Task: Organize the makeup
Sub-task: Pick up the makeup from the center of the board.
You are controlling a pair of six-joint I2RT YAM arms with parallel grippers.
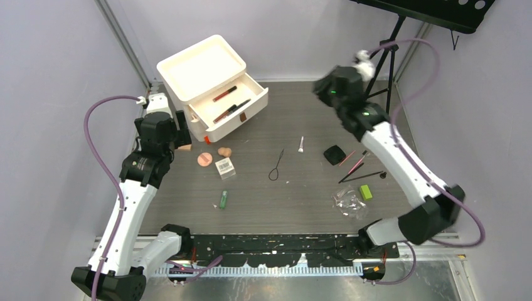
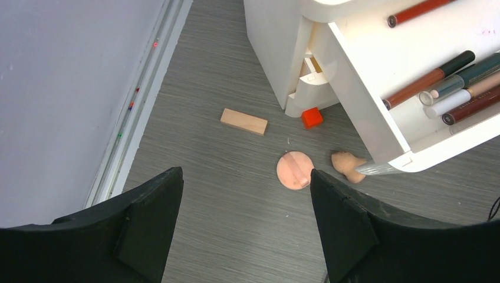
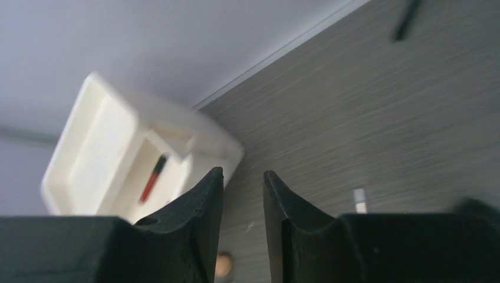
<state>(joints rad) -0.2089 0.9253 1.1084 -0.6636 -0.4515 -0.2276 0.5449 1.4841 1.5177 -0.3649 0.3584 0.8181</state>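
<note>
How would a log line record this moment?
left claw: open, empty, near pink puff; right claw: slightly open, empty, raised; drawer: open, pencils inside

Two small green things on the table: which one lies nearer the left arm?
The slim green tube, on the near side of the clear barcoded box; the squarer green piece sits far right beside crumpled plastic.
</note>
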